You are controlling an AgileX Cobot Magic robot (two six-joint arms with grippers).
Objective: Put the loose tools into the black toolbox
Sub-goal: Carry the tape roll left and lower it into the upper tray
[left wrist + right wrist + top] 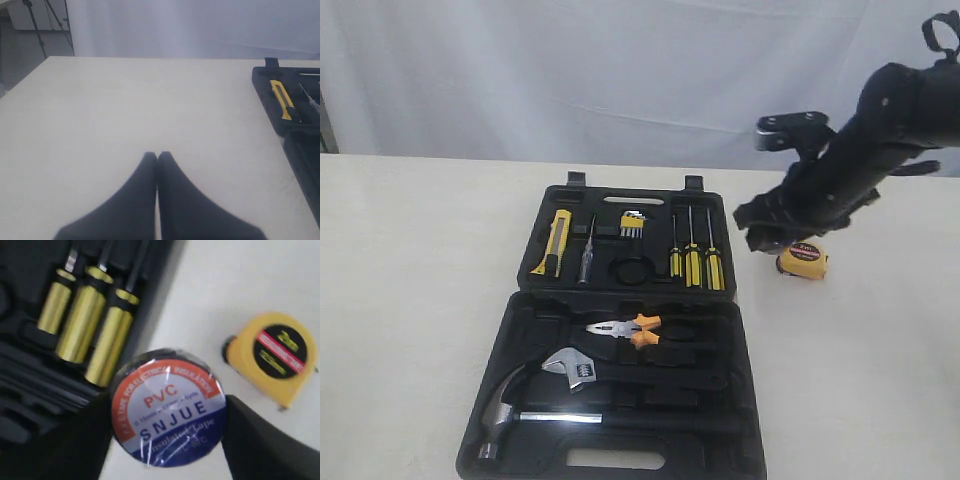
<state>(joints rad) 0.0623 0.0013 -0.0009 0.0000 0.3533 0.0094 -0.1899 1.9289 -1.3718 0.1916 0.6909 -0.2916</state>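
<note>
Dark tape roll (167, 405), white-red label up: pinched between the fingers of the right tool (168, 416), raised off the desk (410, 300) at the right edge of the black toolbox (745, 420). Yellow tape measure (802, 261) lies on the desk just beside, outside the box.

Toolbox open flat.
- Far half: utility knife (553, 243) at left, hex keys (633, 224), three screwdrivers (694, 262) at right.
- Near half: pliers (628, 329), then wrench (570, 367), hammer (515, 408) nearest.

Left tool (157, 157): fingers pressed together, holding nothing, over bare desk left of the box.
</note>
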